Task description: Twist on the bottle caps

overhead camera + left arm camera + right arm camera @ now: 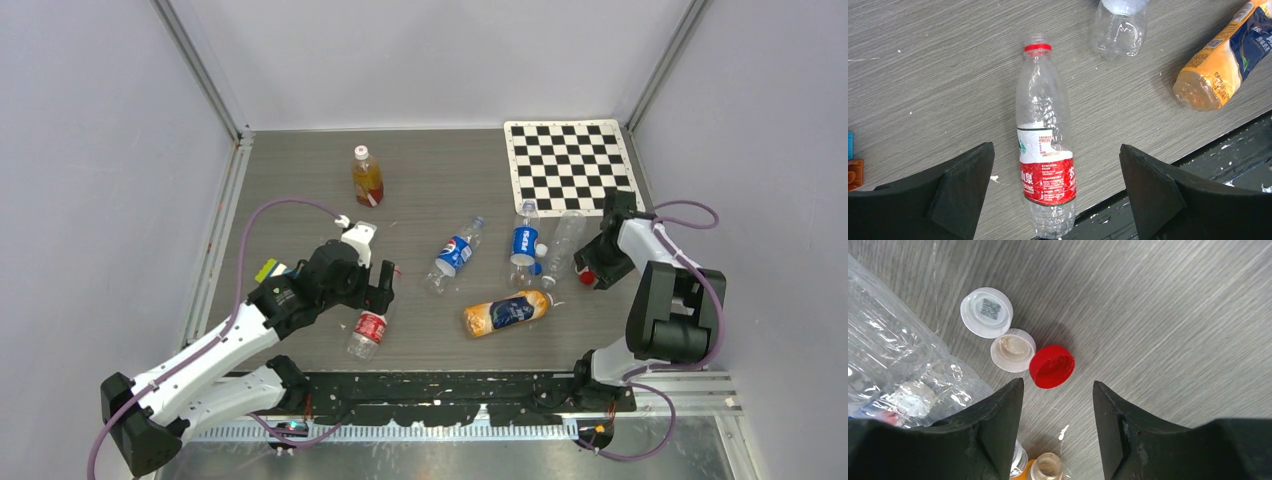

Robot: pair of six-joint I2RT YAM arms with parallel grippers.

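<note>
Right wrist shows you the red cap [1051, 366] on the counter [1173, 315], just ahead of the released right end effector [1058, 390]. It seems light, stiff, slippery; pinch across its rim.

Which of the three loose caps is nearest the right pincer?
The red cap, just ahead of the right pincer; both white caps lie farther off, beyond it.

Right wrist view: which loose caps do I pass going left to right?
white cap with a printed code → second white cap → red cap
</note>
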